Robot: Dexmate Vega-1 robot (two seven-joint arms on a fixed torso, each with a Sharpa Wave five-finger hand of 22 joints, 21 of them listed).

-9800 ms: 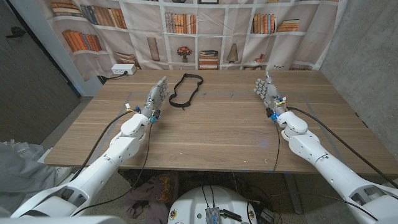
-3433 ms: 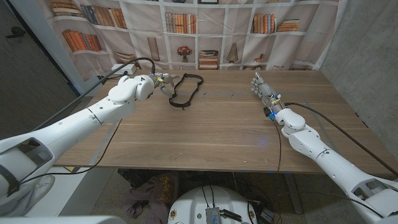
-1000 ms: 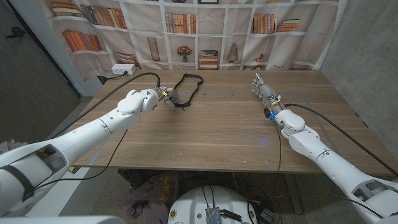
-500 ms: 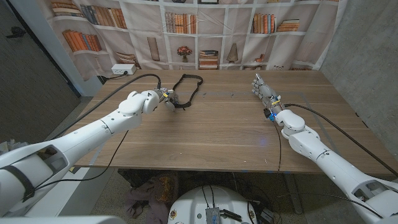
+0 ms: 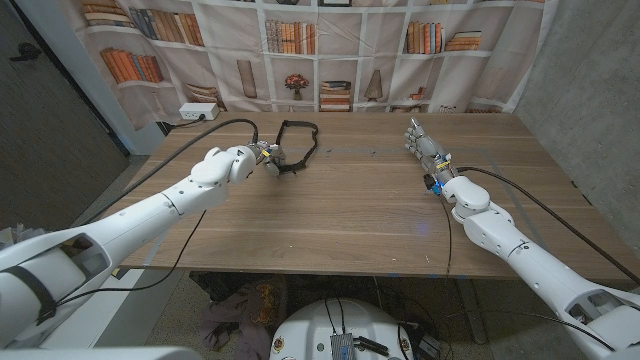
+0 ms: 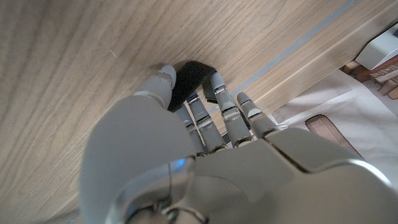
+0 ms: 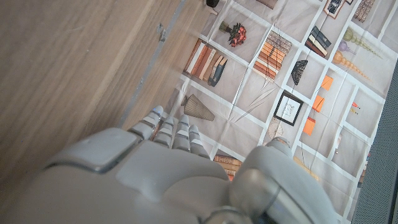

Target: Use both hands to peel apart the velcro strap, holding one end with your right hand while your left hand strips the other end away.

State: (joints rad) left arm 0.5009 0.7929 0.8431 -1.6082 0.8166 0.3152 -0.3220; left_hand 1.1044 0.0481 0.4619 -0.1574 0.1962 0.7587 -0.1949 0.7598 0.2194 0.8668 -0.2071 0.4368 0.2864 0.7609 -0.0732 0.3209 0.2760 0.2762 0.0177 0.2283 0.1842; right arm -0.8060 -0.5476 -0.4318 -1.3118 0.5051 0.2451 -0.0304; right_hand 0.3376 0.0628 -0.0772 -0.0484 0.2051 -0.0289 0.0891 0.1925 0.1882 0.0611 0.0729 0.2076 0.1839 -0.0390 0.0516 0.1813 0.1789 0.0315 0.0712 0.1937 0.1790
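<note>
Left of centre on the wooden worktop, the left robot hand has its fingertips closed on the near end of the black velcro strap, which lies as a loop running away toward the worktop's far edge. From the left wrist view, the thumb and a finger pinch a dark piece of the strap against the wood, with the other fingers reaching alongside. The right robot hand stands on the right side of the worktop, well apart from the strap, fingers straight and close together, holding nothing. From the right wrist view its fingers reach out over bare wood toward the bookshelf-printed backdrop. A white power strip sits at the far left corner.
</note>
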